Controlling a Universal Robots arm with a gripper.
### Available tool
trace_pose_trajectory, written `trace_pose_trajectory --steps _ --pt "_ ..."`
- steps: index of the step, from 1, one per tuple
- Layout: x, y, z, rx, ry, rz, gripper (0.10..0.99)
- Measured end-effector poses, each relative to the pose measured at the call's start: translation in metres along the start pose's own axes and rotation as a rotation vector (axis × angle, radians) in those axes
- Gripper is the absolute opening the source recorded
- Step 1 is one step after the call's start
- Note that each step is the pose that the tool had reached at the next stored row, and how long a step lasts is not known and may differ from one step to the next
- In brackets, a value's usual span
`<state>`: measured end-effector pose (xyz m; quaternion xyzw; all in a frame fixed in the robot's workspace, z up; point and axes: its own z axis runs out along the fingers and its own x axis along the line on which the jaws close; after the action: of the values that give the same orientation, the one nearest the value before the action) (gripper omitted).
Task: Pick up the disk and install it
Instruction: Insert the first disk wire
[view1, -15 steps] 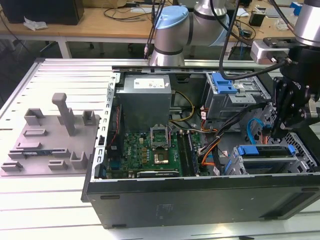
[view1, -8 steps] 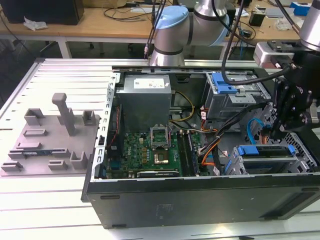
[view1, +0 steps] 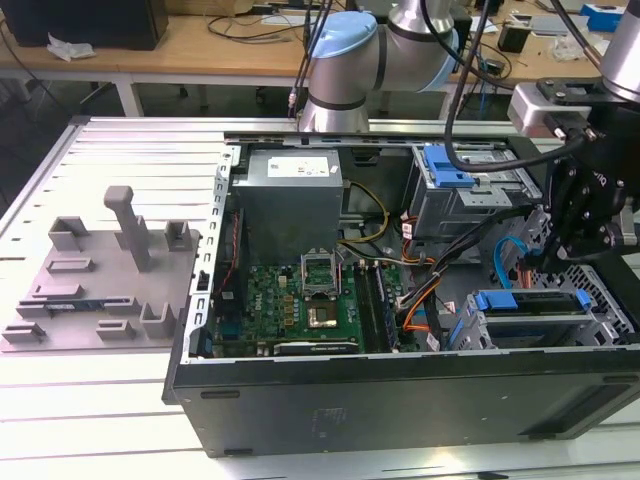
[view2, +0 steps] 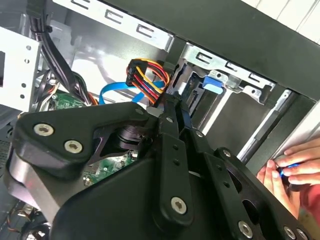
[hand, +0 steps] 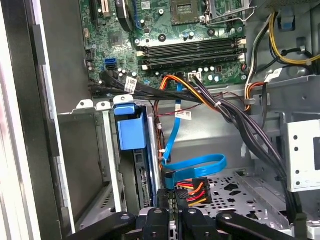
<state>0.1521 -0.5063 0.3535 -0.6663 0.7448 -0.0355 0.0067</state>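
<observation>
Closest, my gripper has its fingers nearly shut, just beside the power connector. In the exterior view the disk sits in the drive cage, at 4 o'clock within the computer case, with me at its 12.

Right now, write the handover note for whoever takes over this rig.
Gripper: high inside the computer case, beside the drive cage, close to the plug with coloured wires. Nearly shut.
Disk: sits in a slot of the drive cage, its blue frame end showing.
Done: the disk appears to be in the cage.
Left: full seating cannot be confirmed.
Note: a person's hand is at the case edge, holding something small and blue.
</observation>
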Motion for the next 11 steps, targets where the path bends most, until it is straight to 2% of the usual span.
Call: trace_pose_trajectory --steps 4,11 --pt "0.0001 -0.0005 -0.0004 -0.002 -0.0139 -0.019 0.169" --pt "0.0031 -0.0022 -0.0009 -0.007 -0.0435 -0.025 0.169"
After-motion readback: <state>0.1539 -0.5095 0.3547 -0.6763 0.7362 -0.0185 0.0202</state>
